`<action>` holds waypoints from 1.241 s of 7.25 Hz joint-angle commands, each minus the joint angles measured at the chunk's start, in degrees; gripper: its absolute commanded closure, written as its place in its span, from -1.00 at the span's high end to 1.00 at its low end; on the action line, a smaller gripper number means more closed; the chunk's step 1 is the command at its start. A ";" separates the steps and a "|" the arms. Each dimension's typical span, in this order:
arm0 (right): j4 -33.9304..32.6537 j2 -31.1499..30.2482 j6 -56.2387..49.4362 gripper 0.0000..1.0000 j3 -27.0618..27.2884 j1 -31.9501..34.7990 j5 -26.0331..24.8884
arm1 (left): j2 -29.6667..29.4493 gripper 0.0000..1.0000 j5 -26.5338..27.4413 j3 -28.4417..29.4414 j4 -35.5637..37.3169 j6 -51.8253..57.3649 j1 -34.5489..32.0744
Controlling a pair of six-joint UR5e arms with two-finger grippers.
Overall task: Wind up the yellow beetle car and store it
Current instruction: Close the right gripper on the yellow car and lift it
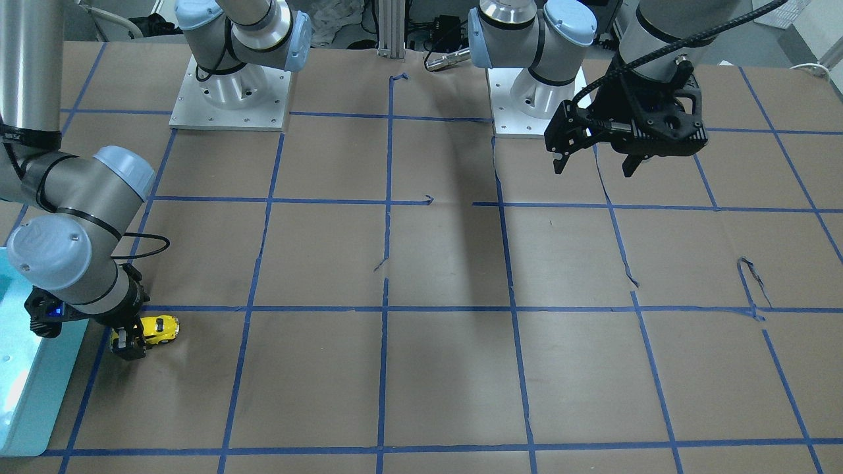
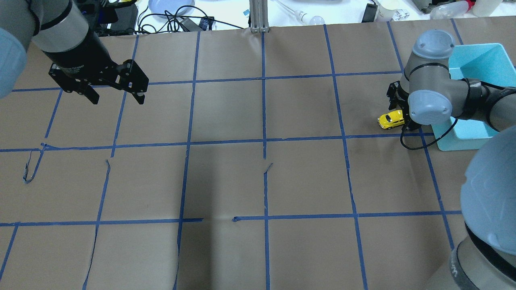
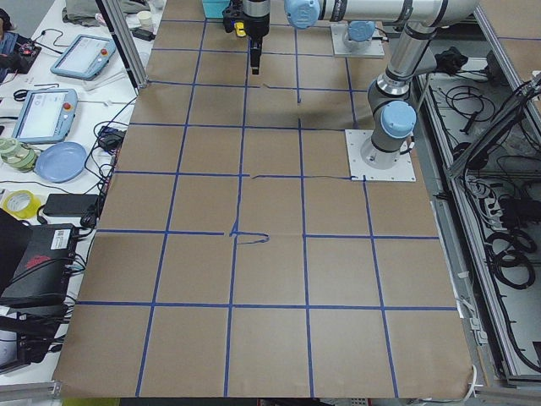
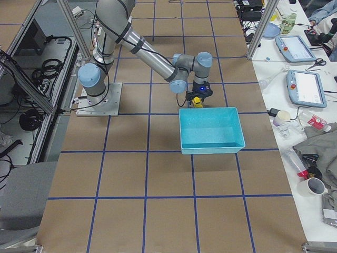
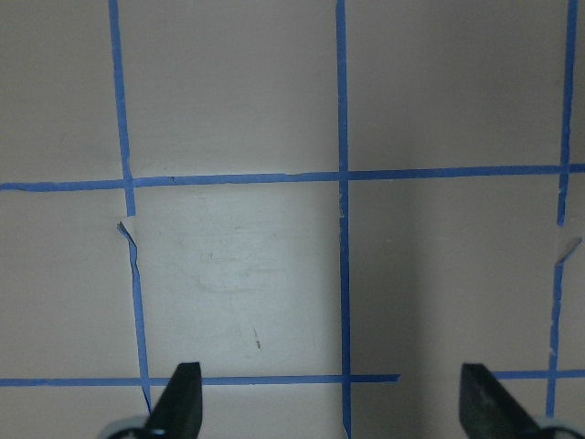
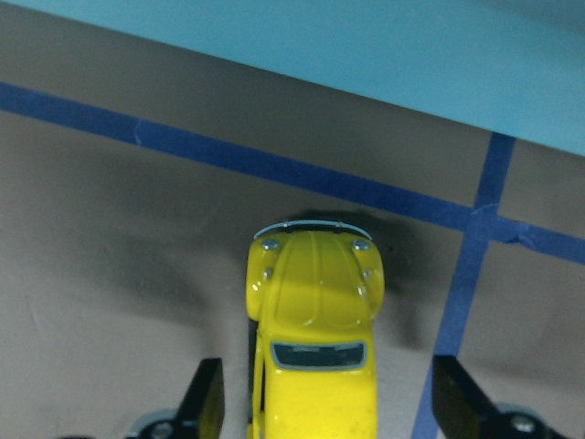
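Observation:
The yellow beetle car (image 6: 315, 347) stands on the brown paper, its nose towards the light-blue bin (image 6: 366, 55). It also shows in the front view (image 1: 161, 327) and the overhead view (image 2: 390, 120). My right gripper (image 6: 329, 402) is low over the table and open. Its fingers (image 6: 206, 402) straddle the car's middle with a gap on each side. My left gripper (image 1: 596, 164) hangs open and empty above the table on the other side, far from the car. It also shows in the overhead view (image 2: 117, 98).
The light-blue bin (image 2: 479, 60) sits on the table just beyond the car and appears empty in the right side view (image 4: 210, 129). Blue tape lines form a grid on the brown paper (image 1: 448, 263). Both arm bases stand at the robot's edge.

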 commanded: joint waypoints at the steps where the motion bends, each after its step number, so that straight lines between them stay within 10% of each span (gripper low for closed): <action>1: -0.37 -0.12 -0.49 0.33 0.09 0.05 0.51 | -0.03 1.00 0.19 0.00 -0.04 0.08 0.00; 4: -0.19 -0.64 -4.88 -0.17 0.27 0.05 0.60 | -0.12 1.00 0.19 -0.17 0.05 0.08 0.00; 9: 4.02 -5.39 -6.38 -0.35 -3.06 0.22 5.32 | 0.32 1.00 -0.16 -0.97 1.02 -0.01 -0.09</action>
